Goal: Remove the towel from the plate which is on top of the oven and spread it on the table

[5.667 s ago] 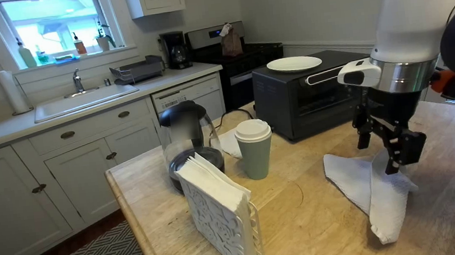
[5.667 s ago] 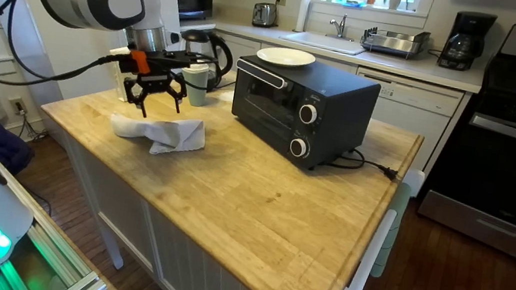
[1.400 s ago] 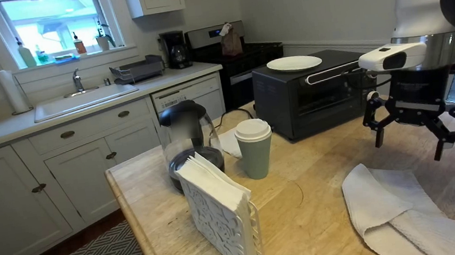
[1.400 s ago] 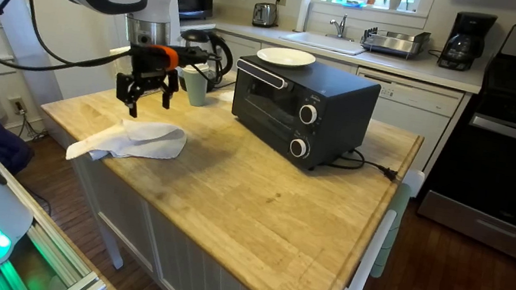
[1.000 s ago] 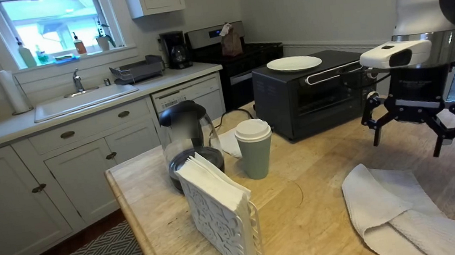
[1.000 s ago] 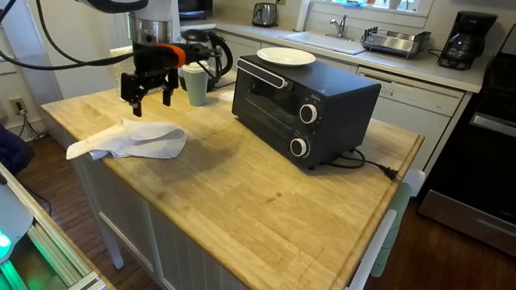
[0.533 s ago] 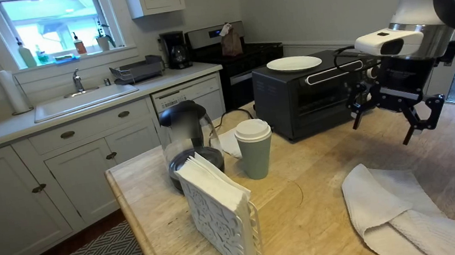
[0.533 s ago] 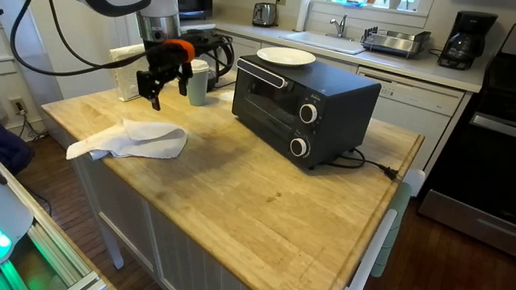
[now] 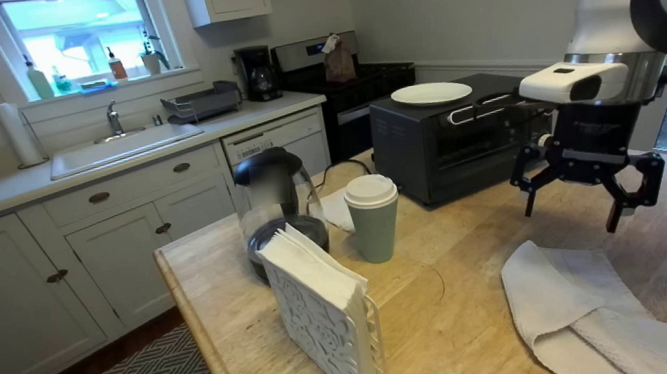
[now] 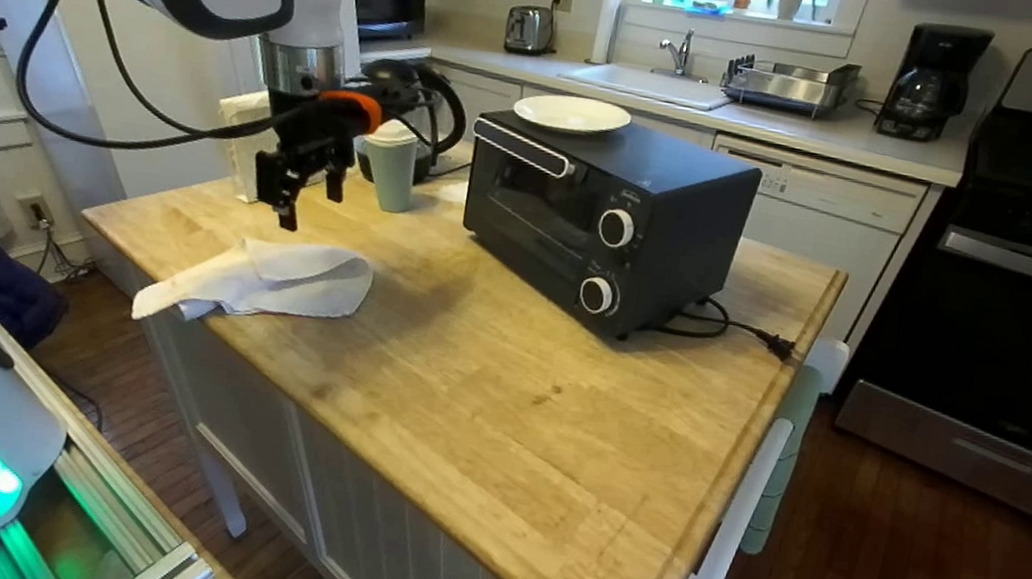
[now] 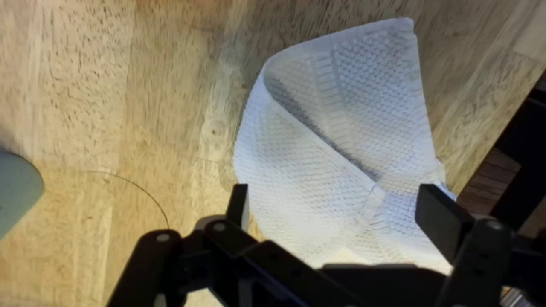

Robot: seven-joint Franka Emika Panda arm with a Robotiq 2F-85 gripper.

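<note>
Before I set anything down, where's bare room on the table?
Mainly between oven, towel and white side rail; some between towel and napkin holder. It's crowded around the cup and glass pot; the gripper hangs open above the towel.

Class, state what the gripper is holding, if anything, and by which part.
Nothing is held: the gripper is open above the towel, which lies partly folded on the table.

I see the towel [image 10: 300, 281] on the table [image 10: 501, 398], one end past its edge; my gripper [image 9: 570, 222] hangs above it, apart. Plate [image 10: 571, 114] on oven [image 10: 585, 229], oven on table. In an exterior view: napkins [image 9: 319, 269] in holder [image 9: 317, 328] up front, kettle [image 9: 286, 204] behind them, cup [image 9: 377, 232] to kettle's right. Oven sits behind cup and right of it; towel lies before oven, well right of napkins.
</note>
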